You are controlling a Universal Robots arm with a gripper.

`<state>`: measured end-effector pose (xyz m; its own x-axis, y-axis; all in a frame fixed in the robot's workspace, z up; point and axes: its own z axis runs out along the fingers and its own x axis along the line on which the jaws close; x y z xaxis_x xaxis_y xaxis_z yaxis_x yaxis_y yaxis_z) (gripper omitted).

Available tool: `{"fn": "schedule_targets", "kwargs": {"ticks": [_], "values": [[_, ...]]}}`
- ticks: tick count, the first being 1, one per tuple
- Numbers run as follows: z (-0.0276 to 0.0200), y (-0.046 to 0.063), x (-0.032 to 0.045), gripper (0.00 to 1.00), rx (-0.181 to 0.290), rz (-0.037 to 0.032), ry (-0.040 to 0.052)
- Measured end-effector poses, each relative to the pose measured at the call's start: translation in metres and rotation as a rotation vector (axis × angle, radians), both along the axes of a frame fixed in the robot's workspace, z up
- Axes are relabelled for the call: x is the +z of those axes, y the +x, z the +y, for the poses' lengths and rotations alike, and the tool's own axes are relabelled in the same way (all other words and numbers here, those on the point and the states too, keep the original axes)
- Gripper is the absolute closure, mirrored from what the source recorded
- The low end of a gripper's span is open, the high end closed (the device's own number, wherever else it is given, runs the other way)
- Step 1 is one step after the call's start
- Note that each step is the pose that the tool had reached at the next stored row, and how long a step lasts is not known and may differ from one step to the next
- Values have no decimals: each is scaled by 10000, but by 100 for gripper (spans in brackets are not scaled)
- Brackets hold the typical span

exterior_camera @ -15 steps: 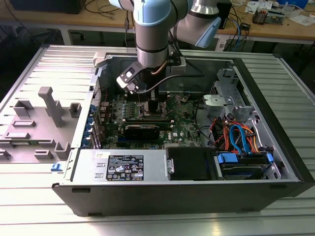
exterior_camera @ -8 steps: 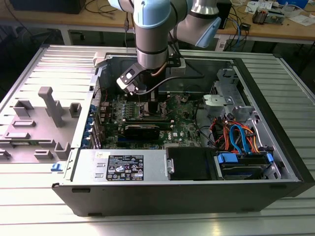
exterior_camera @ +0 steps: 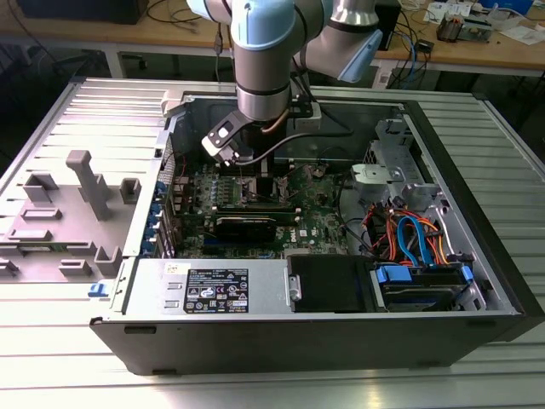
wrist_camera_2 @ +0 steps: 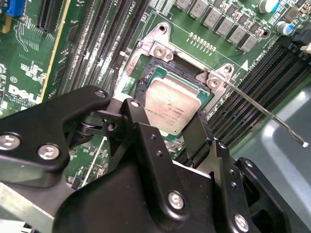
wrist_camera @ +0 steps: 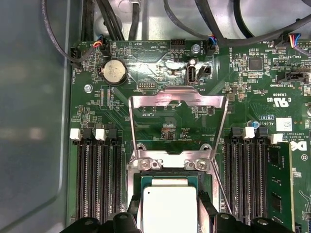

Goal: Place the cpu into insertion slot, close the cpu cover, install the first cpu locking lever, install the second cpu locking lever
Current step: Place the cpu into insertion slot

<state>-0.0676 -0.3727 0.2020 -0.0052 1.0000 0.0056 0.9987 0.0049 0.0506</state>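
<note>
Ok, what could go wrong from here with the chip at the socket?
The cpu is at the insertion slot with the gripper right at it; if it lies slightly skewed, pins could bend. The thin locking lever juts out beside the slot, and the cpu cover stands open; the gripper might snag either.

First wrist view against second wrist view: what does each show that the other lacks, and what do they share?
First wrist view: the cpu cover swung open, plus a coin battery. Second wrist view: a locking lever out to its free tip, plus a row of grey square components. Both: the cpu inside the rim of the insertion slot, the end effector right at it, and memory slots.
</note>
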Motion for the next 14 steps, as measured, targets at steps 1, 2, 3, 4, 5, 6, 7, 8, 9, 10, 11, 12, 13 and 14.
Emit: {"fn": "schedule_targets", "kwargs": {"ticks": [1,2,3,4,5,6,7,8,9,10,11,12,13,14], "values": [[0,0,0,45,0,1,-11],[0,0,0,45,1,1,-18],[0,0,0,45,0,0,-18],[0,0,0,45,0,0,-19],[0,0,0,45,0,0,-19],[0,0,0,45,0,0,-18],[0,0,0,45,0,0,-19],[0,0,0,45,0,0,-19],[0,0,0,45,0,0,-20],[0,0,0,45,-2,0,-19],[-1,0,0,45,-1,0,-19],[-3,0,0,45,0,1,-20],[-3,0,0,45,0,1,-19],[-4,0,0,45,0,2,-27]]}}
